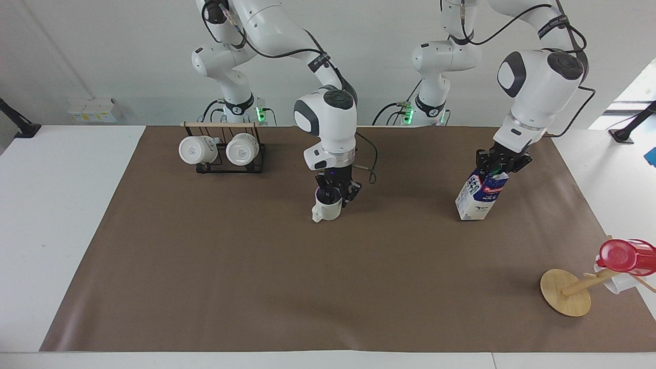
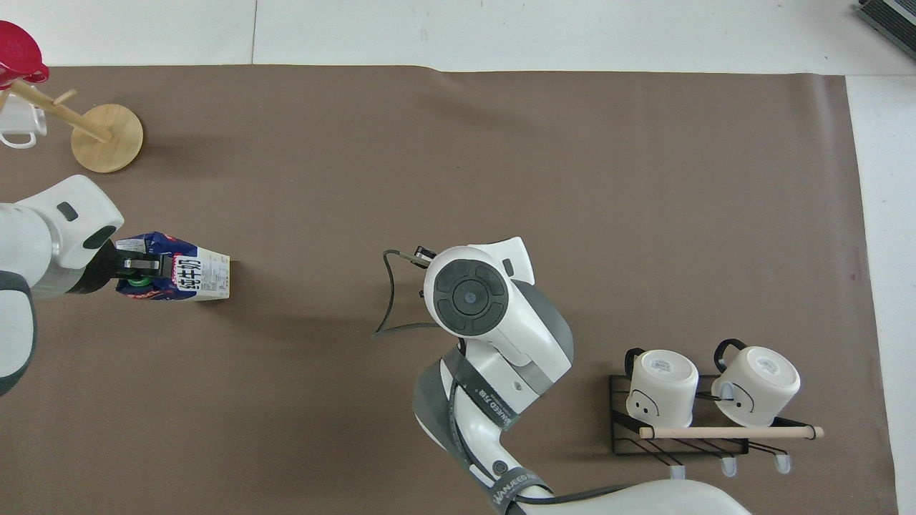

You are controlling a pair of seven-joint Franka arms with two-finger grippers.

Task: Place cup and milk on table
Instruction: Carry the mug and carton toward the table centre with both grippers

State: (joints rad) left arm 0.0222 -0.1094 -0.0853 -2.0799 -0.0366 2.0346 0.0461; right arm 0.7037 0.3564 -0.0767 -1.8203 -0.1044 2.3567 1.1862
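Cup (image 1: 328,210) stood upright on the table (image 1: 256,282), near the middle of the brown sheet. The right pincer (image 1: 335,192) sat right at its rim; whether it was clamped on the rim or loose could not be told. If it rose while catching the rim, the cup would likely be dragged or tipped onto its handle.

In the facing view the milk (image 1: 479,197) was at the cup's three o'clock, well apart from it. It was low on the sheet and upright. The left pincer (image 1: 499,163) was closed tight on the carton's top by the green cap. A pinch so high gave little control of the base.

The mug rack (image 1: 223,151) at the cup's ten o'clock and the wooden stand (image 1: 566,292) at the milk's four o'clock seemed out of harm's way.
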